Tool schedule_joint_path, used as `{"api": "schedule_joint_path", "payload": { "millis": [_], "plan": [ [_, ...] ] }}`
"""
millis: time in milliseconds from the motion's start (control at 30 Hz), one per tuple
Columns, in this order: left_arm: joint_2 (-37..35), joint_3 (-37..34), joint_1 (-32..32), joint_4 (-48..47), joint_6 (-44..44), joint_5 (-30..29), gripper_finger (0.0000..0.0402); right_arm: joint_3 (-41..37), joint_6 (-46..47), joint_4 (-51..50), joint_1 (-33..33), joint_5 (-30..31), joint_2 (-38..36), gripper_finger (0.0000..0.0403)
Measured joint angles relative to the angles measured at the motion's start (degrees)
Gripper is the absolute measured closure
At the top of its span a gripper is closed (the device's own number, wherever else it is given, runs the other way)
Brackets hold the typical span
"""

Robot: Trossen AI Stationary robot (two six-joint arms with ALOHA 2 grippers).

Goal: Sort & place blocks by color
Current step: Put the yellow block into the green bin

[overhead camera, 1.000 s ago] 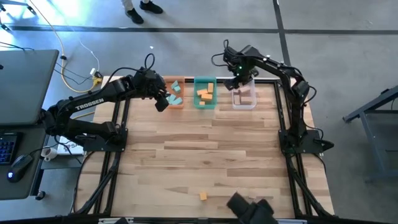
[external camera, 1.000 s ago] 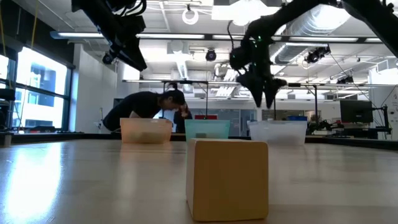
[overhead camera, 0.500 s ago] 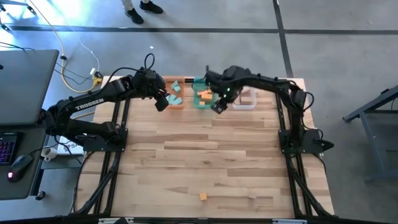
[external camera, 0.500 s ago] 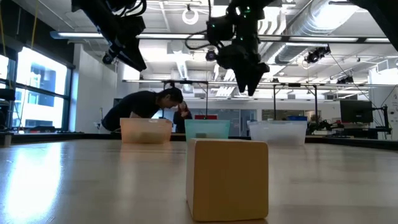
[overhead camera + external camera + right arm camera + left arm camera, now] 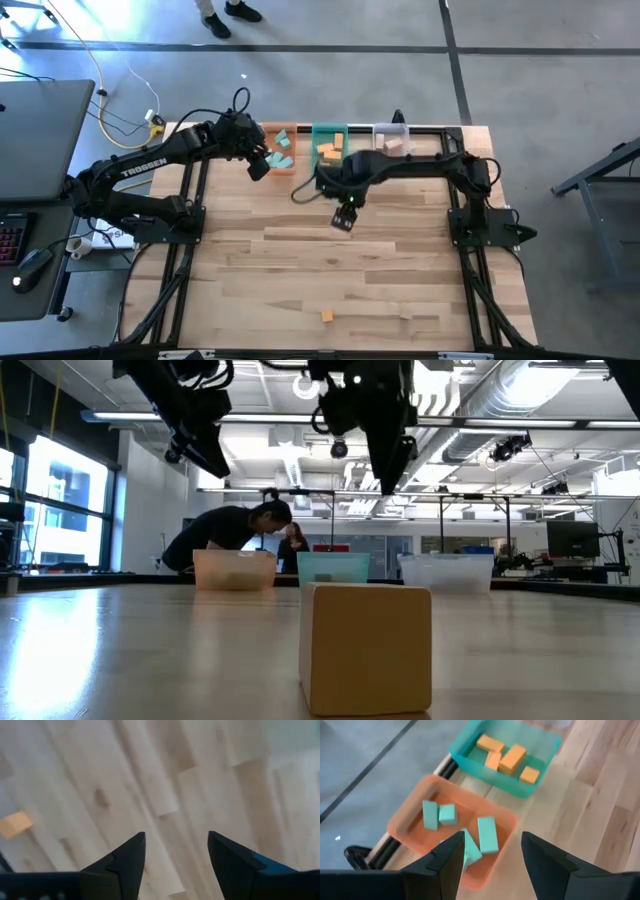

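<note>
over bare table point(image 5: 400, 260), right tool point(image 5: 172, 851) part open, empty.

- The worktop point(image 5: 330, 260) is seen in pale planks with a light wood grain, framed by black rails.
- Teal-green blocks point(image 5: 487, 834) are held in an orange tray point(image 5: 410, 827).
- Orange blocks point(image 5: 512, 759) are held in a teal tray point(image 5: 540, 782).
- Tan blocks point(image 5: 392, 145) are shown in a clear tray point(image 5: 392, 131).
- A lone orange block point(image 5: 326, 315) is seen on the planks, and a tan cube point(image 5: 366, 648) close up in the low view.
- Both arms are coloured dark, the left one lettered in white.
- The floor point(image 5: 540, 60) is shown grey with dark lines.
</note>
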Motion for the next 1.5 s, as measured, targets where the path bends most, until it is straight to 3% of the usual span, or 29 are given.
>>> {"api": "schedule_joint_path", "payload": {
  "millis": [133, 267, 467, 1033, 1233, 1500],
  "plan": [
    [0.0, 0.0, -0.33, -3.27, -0.72, 0.4, 0.0218, -0.02, 2.53, 1.12, 3.48, -0.03, 0.04, 0.0194],
    [0.0, 0.0, -1.4, -5.21, -5.56, 4.45, 0.0218, -0.02, 2.22, 4.35, 6.53, 0.03, 0.04, 0.0179],
    [0.0, 0.0, -4.61, -5.43, -13.87, 7.95, 0.0218, -0.02, -3.79, 8.53, 11.61, -1.03, 0.04, 0.0167],
    [0.0, 0.0, -12.31, -11.01, -19.42, 7.48, 0.0218, -0.02, -9.71, 26.29, 25.41, 4.62, 0.37, 0.0166],
    [0.0, 0.0, -13.35, -11.04, -20.15, 7.38, 0.0218, -0.07, -9.35, 33.55, 29.09, 6.71, 1.33, 0.0166],
    [0.0, 0.0, -13.35, -11.75, -20.16, 6.87, 0.0218, -0.07, -5.12, 35.81, 32.47, 8.59, 4.84, 0.0166]
  ]
}}
